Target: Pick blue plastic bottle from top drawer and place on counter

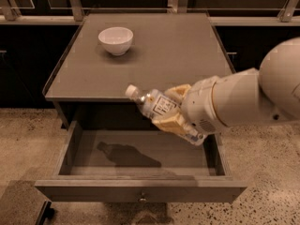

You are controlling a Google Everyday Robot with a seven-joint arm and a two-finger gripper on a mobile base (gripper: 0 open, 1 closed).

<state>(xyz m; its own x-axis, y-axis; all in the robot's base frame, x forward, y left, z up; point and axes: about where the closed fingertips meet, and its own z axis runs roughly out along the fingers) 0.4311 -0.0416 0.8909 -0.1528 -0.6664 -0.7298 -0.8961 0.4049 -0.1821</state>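
The gripper (pixel 169 108) is clenched around the lower half of the blue plastic bottle (pixel 154 104), its yellowish fingers (pixel 176 92) pressing either side of the dark label. It holds the bottle in the air above the open top drawer (pixel 140 189), just in front of the counter (pixel 173 50). The bottle lies tilted, its white cap (pixel 132 90) pointing up and to the left, and its shadow (pixel 125 155) falls on the drawer floor below. The lift out of the drawer looks done; the carry over the counter and the set-down remain. The main risk is the counter's front edge: the cap sits well above it, but a move forward that dips too low could knock the bottle and twist it in the grip. Because the hold is near the base, the free neck end could also pivot. Released at this tilt, the bottle would likely tip and roll. The white bowl (pixel 116 40) stands well apart at the back left.
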